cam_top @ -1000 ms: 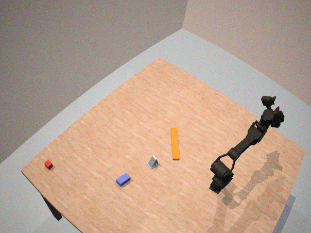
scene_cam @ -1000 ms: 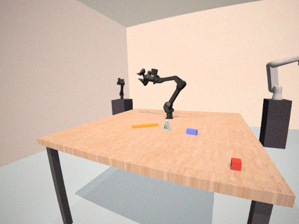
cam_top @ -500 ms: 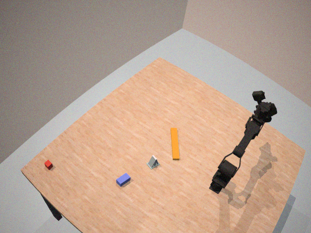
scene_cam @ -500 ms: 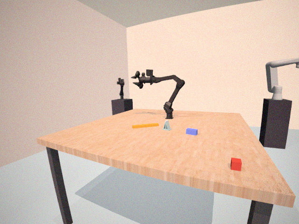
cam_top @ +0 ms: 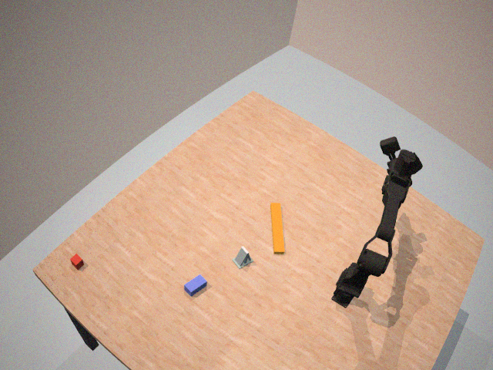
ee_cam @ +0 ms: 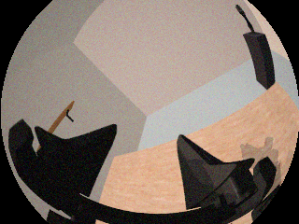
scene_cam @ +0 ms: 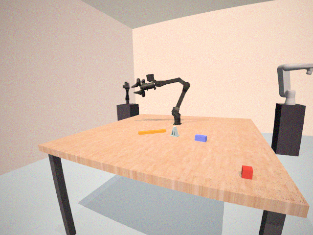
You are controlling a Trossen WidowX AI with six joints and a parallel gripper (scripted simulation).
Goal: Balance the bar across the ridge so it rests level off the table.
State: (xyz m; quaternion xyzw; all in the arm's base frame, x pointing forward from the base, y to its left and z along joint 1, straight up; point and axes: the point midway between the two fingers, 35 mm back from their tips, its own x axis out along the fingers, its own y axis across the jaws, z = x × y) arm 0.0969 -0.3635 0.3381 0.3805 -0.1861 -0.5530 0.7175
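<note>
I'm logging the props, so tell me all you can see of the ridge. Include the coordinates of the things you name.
The ridge point(cam_top: 241, 257) point(scene_cam: 174, 131) is a small pale grey-green wedge, matte, standing upright on a thin flat base, with a narrow whitish top edge. It sits on the table between the orange bar and the blue block, touching neither. Nothing rests on it.

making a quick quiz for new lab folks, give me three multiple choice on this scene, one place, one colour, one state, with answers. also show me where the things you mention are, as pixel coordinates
1. Where is the orange bar point(cam_top: 277, 228) point(scene_cam: 152, 131)?
a) across the ridge
b) flat on the table beside the ridge
c) on the blue block

2. What colour is the small cube nearest a table corner?
a) green
b) yellow
c) red

3. How is the gripper point(scene_cam: 133, 89) point(ee_cam: 147, 133)?
a) open, holding nothing
b) shut on the bar
c) shut, holding nothing

1 b: the bar lies apart from the ridge point(cam_top: 242, 257) point(scene_cam: 174, 131).
2 c: the cube point(cam_top: 77, 261) point(scene_cam: 247, 172) is red.
3 a: its fingers stand apart with nothing between.
</note>
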